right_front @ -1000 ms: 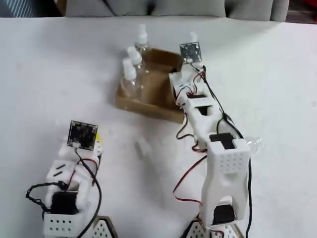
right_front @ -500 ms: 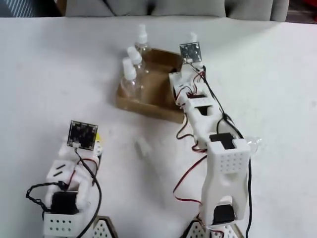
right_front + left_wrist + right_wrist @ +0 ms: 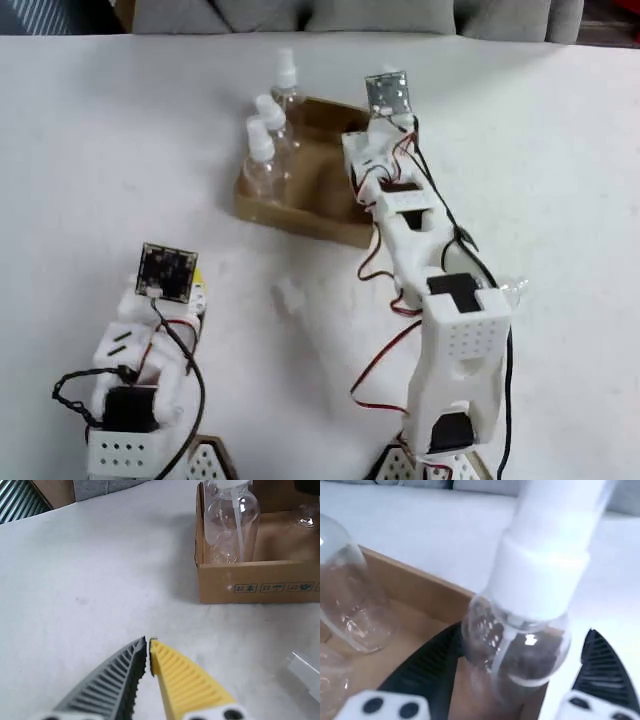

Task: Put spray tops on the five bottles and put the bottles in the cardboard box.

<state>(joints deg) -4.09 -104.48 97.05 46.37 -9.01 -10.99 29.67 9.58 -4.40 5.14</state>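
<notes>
- Right tool (image 3: 524, 634): released, its jaws spread either side of an upright spray-topped bottle (image 3: 520, 650) at the corner of the cardboard box (image 3: 415, 587).
- Left tool (image 3: 148, 649): clenched, empty, above the surface (image 3: 75, 580).
- Three other bottles (image 3: 270, 125): upright along the box's opposite side.
- Fifth bottle (image 3: 513, 290): lying on the surface beside the right arm.

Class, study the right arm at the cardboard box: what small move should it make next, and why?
Probably lift the right gripper straight up: its jaws stand open around a capped bottle seemingly set in the cardboard box, and another bottle lies on the table.
</notes>
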